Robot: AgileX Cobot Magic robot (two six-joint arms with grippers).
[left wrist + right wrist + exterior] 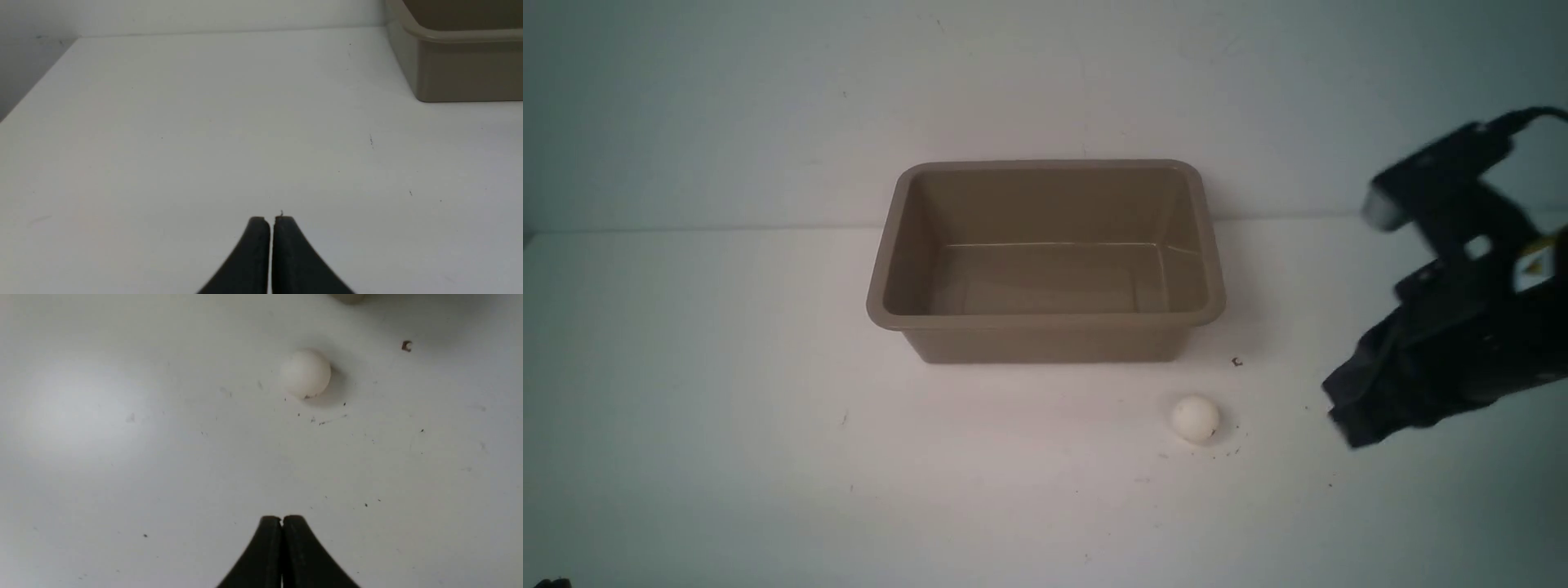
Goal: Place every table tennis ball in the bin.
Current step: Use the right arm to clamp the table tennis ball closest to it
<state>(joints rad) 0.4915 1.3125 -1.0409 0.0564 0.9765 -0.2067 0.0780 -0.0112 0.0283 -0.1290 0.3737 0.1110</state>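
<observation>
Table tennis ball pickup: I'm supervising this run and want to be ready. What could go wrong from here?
1. The right end effector is shut and apart from the table tennis ball; arriving shut, it would likely knock the ball away.
2. The ball lies free on the smooth table, so an off-centre pinch may squirt it out.
3. A low carry could strike the bin rim.
</observation>
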